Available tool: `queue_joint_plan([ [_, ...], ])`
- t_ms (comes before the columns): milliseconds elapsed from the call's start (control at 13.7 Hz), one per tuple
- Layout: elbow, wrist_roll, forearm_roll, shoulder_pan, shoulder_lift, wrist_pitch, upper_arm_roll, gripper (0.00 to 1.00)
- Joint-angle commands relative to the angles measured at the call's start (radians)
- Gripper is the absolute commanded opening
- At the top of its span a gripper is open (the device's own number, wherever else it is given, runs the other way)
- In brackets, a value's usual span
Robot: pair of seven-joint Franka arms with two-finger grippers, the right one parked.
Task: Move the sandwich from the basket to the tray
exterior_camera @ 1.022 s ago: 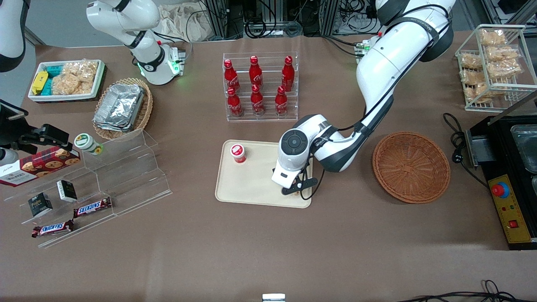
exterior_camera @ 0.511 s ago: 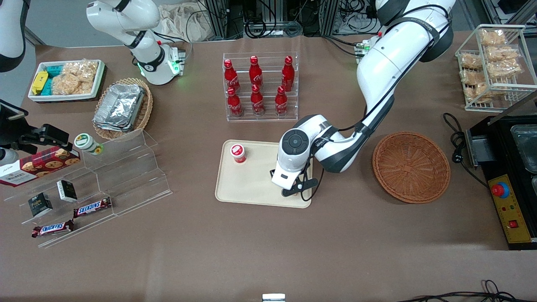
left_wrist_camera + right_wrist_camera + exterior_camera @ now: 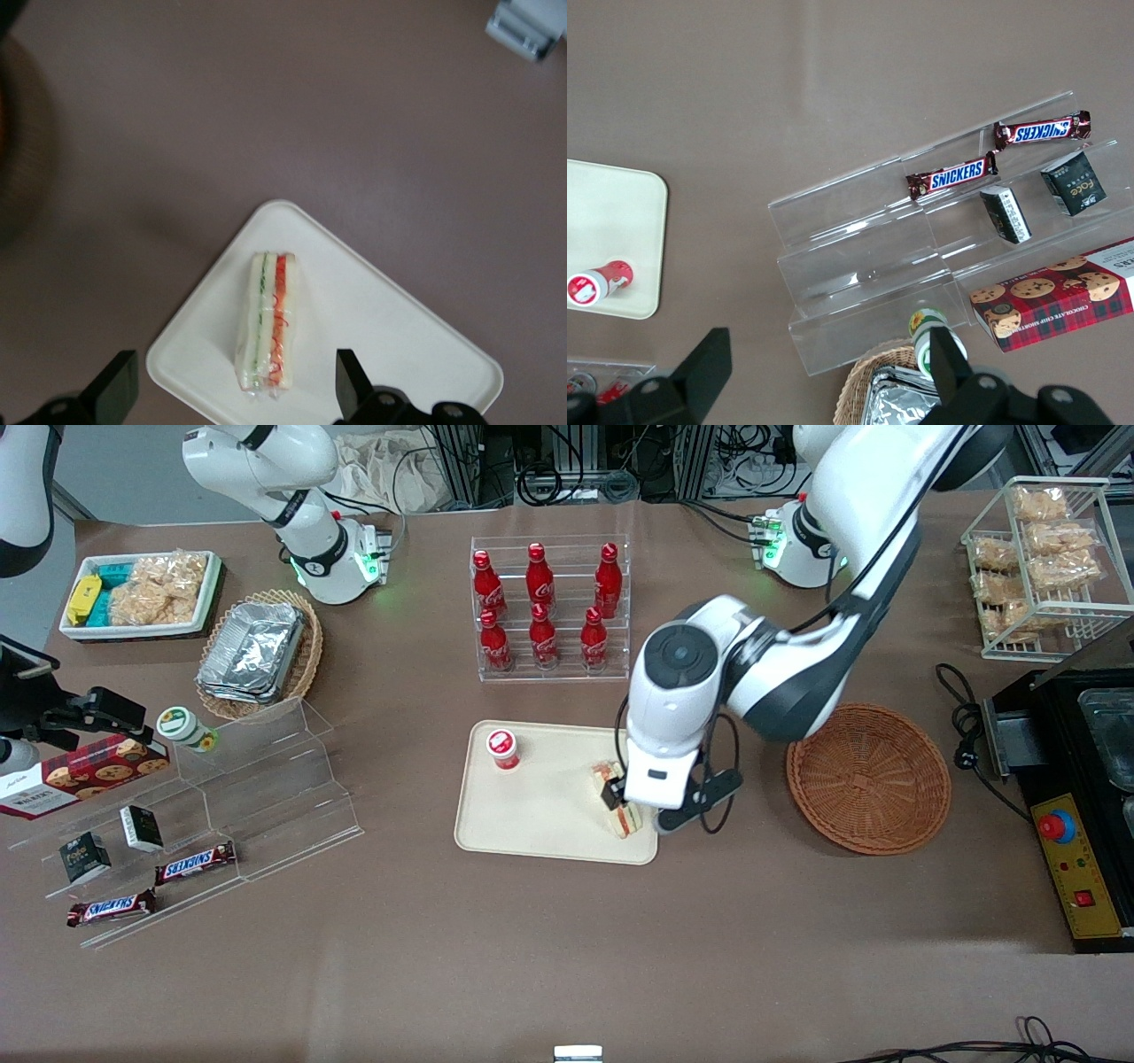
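A: What lies on the brown bench (image 3: 549, 939)?
B: A flat cream-beige plastic tray (image 3: 532, 824) carrying the small triangular bread sandwich (image 3: 267, 320) near its corner nearest the round reddish-brown wicker basket (image 3: 868, 778).

A: And the claw (image 3: 235, 390)?
B: It hangs above the sandwich, fingers spread wide, holding nothing.

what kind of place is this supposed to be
Probably a lab mock-up of a snack counter: cola bottles in an acrylic rack, Snickers bars on clear steps. The open gripper hangs above the sandwich on the tray.
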Motion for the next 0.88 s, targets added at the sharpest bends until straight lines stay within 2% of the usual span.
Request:
queue_joint_plan([
  [0,-0.038,-0.014,-0.050,0.058,-0.110,-0.061,-0.006,1.00],
  [219,-0.038,0.003,-0.072,0.134,-0.185,-0.113,-0.009,1.00],
  [292,-0.039,0.030,-0.099,0.165,-0.207,-0.121,-0.009,1.00],
  [511,-0.065,0.191,-0.165,0.236,-0.287,-0.171,-0.007,1.00],
  [657,-0.065,0.299,-0.179,0.263,-0.313,-0.214,-0.001,1.00],
  [730,-0.065,0.346,-0.205,0.269,-0.325,-0.227,0.019,1.00],
  [803,-0.067,0.409,-0.230,0.253,-0.343,-0.230,0.093,1.00],
])
